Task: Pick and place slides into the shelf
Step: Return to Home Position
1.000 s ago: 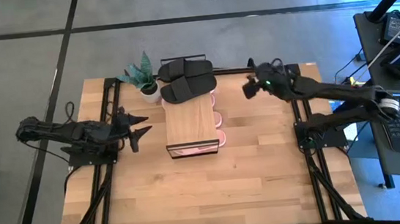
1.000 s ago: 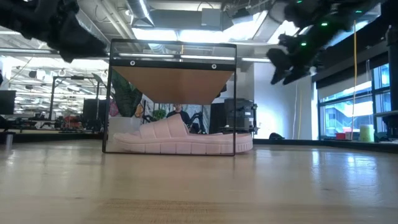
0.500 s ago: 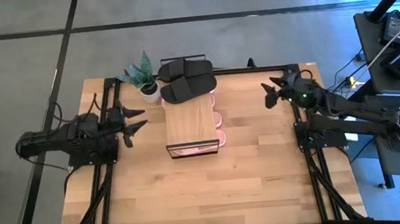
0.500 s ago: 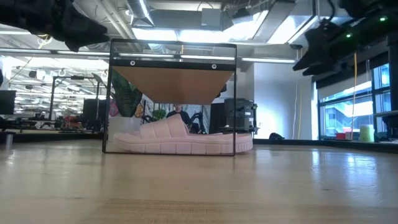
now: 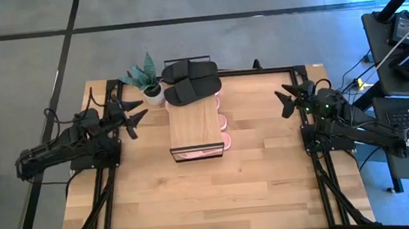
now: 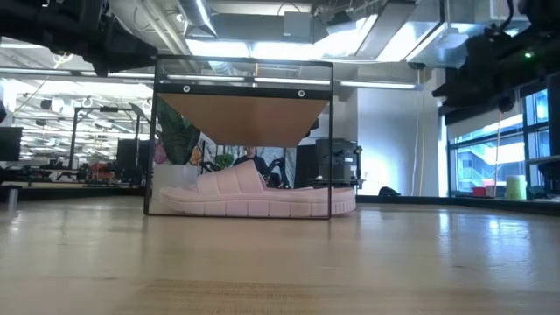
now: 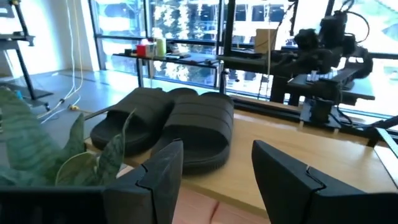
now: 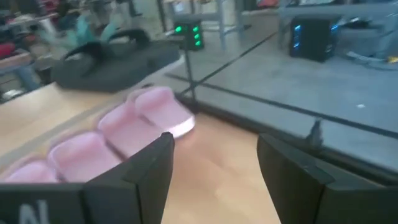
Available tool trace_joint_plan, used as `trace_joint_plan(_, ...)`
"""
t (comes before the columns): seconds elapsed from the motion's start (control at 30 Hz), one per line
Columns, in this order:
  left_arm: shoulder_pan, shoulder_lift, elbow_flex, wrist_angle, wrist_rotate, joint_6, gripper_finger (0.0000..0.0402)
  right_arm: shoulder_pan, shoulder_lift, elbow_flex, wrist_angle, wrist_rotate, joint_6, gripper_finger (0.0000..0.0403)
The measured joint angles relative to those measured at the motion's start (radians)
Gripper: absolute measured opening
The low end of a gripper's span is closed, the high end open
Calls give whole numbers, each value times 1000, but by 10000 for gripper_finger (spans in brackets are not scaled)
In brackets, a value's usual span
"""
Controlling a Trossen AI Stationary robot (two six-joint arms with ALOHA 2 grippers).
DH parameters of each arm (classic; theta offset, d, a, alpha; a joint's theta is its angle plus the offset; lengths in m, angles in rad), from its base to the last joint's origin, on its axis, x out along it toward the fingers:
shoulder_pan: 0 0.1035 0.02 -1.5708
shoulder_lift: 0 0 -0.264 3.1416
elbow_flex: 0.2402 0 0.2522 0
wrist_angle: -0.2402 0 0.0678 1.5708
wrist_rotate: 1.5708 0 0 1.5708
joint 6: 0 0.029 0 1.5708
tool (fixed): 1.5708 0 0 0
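The shelf (image 5: 196, 126) stands mid-table, seen as a wood top on a thin black frame (image 6: 243, 114). A black pair of slides (image 5: 190, 82) lies soles-down on the far end of its top board, also seen as the black slides (image 7: 168, 124). Pink slides (image 5: 223, 120) rest on the table under the board, seen as pink slides (image 6: 254, 197) and as a row of pink slides (image 8: 118, 137). My left gripper (image 5: 135, 112) hovers open left of the shelf, pointing at the black pair. My right gripper (image 5: 287, 100) hovers open near the table's right edge.
A small potted plant (image 5: 147, 79) stands at the far edge, just left of the black slides; its leaves (image 7: 37, 149) are close to my left gripper. Black frame rails (image 5: 323, 178) run along both table sides. Bare wood tabletop (image 5: 212, 196) lies in front of the shelf.
My right gripper has drawn back from beside the black slides toward the table's right edge and slightly nearer, staying at about the same height. My left gripper has swung toward the far edge, turning from pointing at the shelf's side toward the black slides. Both stay open. The slides have not moved.
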Motion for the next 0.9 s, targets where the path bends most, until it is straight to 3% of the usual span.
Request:
trace_joint_plan(0.27, 15, 0, 0, 2, 50, 2, 185, 0, -176, -40, -39, -37, 29, 229)
trace_joint_plan(0.57, 13, -56, 0, -30, 47, 3, 185, 25, -173, -36, 68, -64, -88, 229)
trace_joint_plan(0.77, 13, -169, 0, -165, 47, -6, 185, 28, -173, -34, 65, -70, -106, 229)
trace_joint_plan(0.9, 10, -171, -1, -218, 76, -51, 185, 28, -173, -56, 76, -81, -162, 229)
